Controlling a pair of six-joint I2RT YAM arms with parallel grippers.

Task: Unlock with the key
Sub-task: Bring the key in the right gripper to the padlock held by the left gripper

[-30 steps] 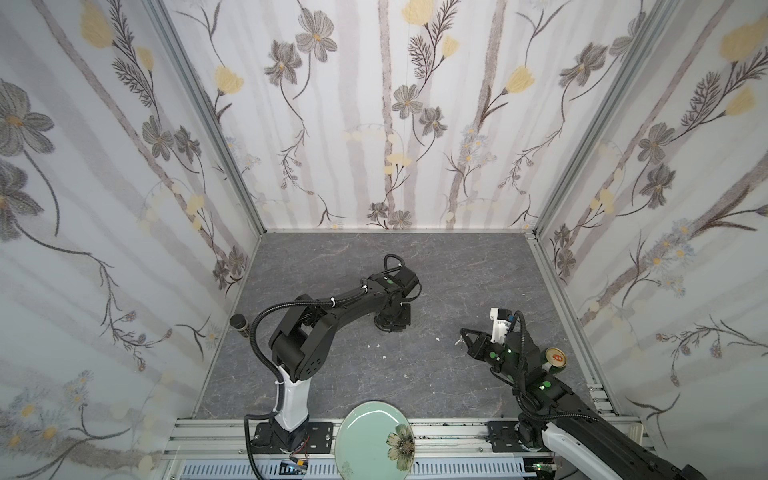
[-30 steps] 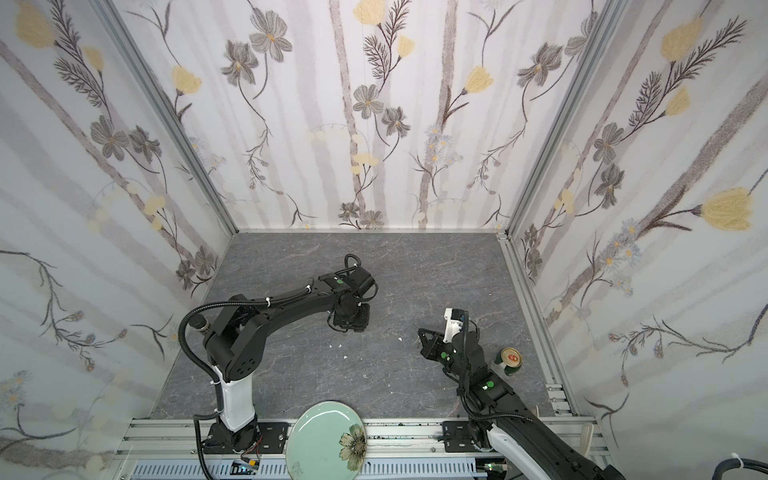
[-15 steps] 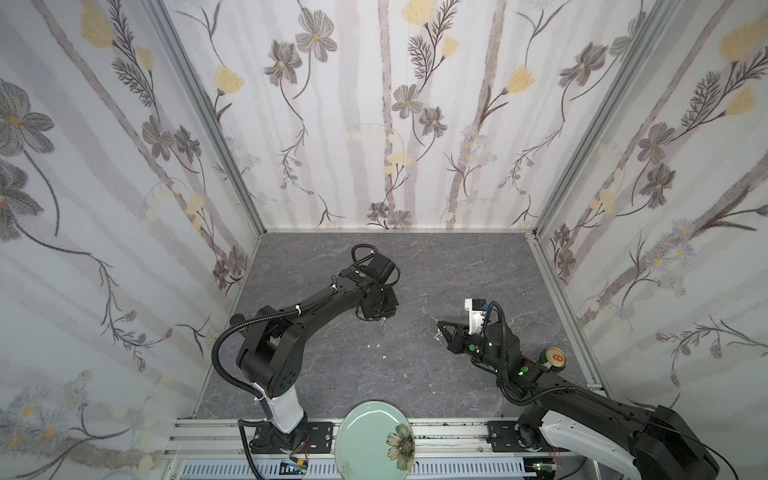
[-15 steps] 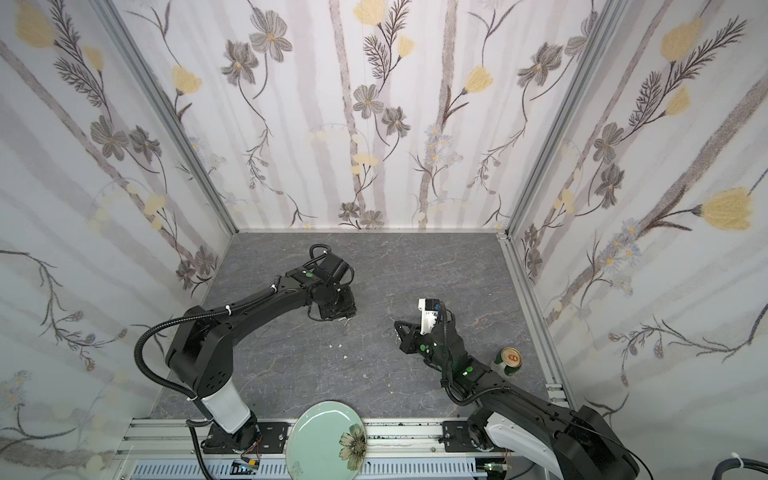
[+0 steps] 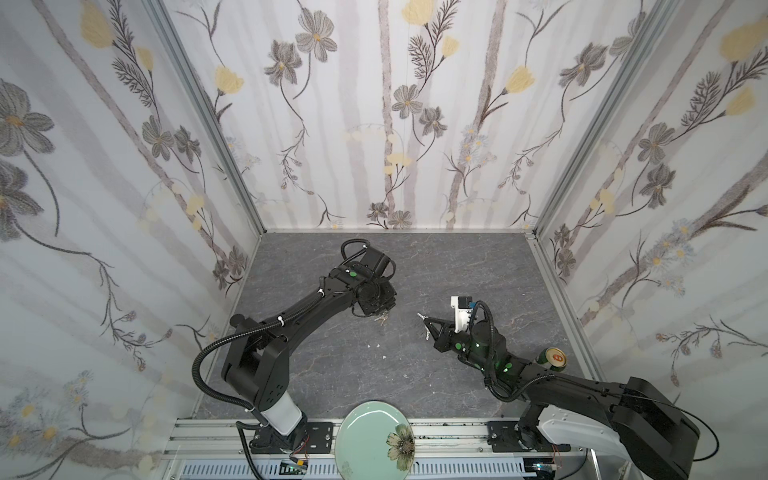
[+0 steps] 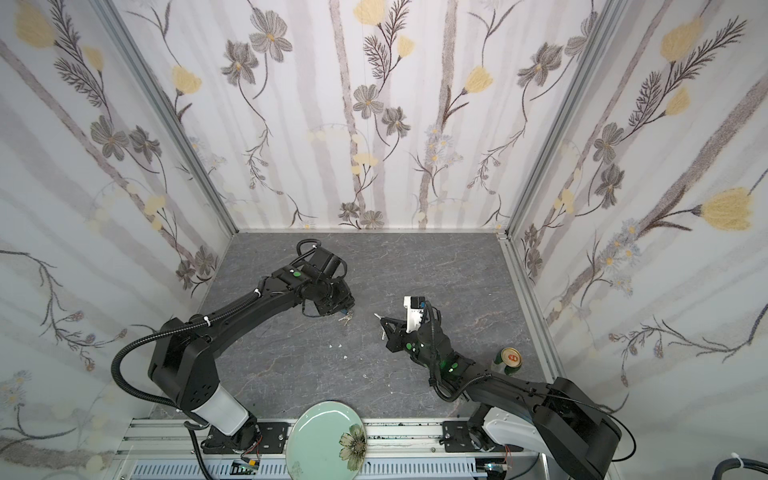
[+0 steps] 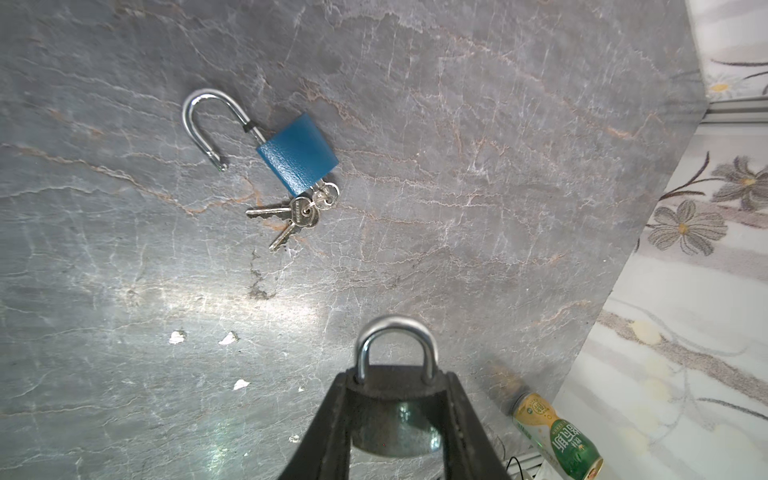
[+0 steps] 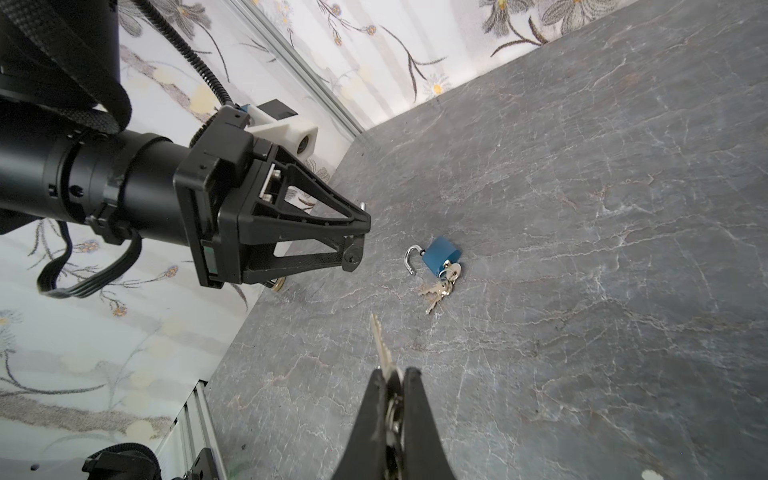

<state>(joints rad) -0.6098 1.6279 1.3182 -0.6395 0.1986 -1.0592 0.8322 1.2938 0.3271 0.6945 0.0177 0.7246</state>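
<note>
A dark padlock [image 7: 395,405] with a closed silver shackle [image 7: 395,332] sits between the fingers of my left gripper [image 7: 395,378], which is shut on its body. In the right wrist view, that padlock's keyhole end [image 8: 352,258] shows at the tip of the left gripper [image 8: 355,239]. My right gripper [image 8: 392,372] is shut on a key [image 8: 379,340] whose blade sticks out past the fingertips. In both top views the key tip [image 5: 420,316] [image 6: 377,316] points toward the left gripper [image 5: 374,299] [image 6: 332,299], with a gap between them.
A blue padlock [image 7: 297,153] [image 8: 440,254] lies on the grey table [image 5: 457,266] with its shackle open and a bunch of keys [image 7: 297,216] [image 5: 381,319] in it. A green can [image 5: 552,358] [image 7: 557,440] stands by the right wall. A green plate [image 5: 374,436] sits at the front edge. White crumbs [image 5: 374,345] dot the table.
My right gripper has moved left and back with the key, toward the left gripper. The left gripper has shifted left and slightly back with the padlock.
</note>
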